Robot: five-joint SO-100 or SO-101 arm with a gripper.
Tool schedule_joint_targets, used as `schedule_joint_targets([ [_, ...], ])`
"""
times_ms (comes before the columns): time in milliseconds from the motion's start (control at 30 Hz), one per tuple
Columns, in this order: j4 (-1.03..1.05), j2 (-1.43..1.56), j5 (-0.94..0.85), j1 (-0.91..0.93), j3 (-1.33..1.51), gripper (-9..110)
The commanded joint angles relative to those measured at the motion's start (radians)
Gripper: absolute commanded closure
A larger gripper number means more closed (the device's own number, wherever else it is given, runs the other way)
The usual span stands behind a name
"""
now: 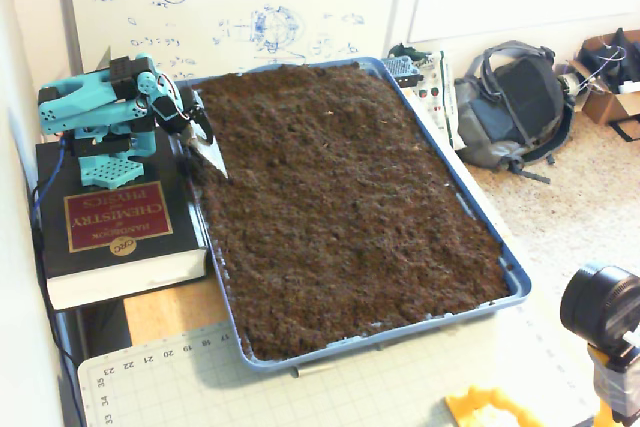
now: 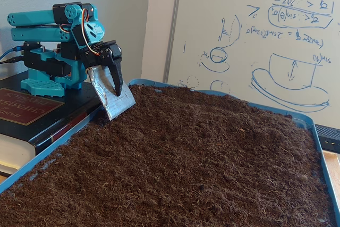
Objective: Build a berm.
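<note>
Black fingers [image 2: 116, 70] are clamped on a silver blade [image 2: 114, 99], a foil-wrapped flat scoop held at its upper end; the gripper [image 2: 112, 78] [image 1: 200, 132] points downward with the blade's lower edge at or just in the soil [image 2: 202, 152] near the tray's rim. The grip and the downward tilt appear chosen so the blade can act as a scraper, pushing loose material ahead of it. The teal arm [image 2: 53, 25] is folded back over its base, which stands on a thick book [image 1: 115, 227] just beside the tray, presumably to lift the arm above the rim. The blue tray [image 1: 480, 237] is filled nearly to its rim with dark brown crumbly soil, spread roughly level with only slight unevenness. The berm is not present: no raised ridge or mound shows in either fixed view, so the task is judged to be at its start. The blade rests in the corner nearest the arm. A whiteboard [image 2: 265, 35] stands behind the tray, and a backpack [image 1: 510, 107] lies on the floor beyond it.
</note>
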Motion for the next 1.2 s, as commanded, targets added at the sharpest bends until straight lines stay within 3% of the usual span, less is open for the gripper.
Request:
schedule_joint_targets([
  [0,0.005,0.032,0.006,0.009,-0.009,101],
  [1167,0.005,0.032,0.006,-0.002,-0.008,101],
])
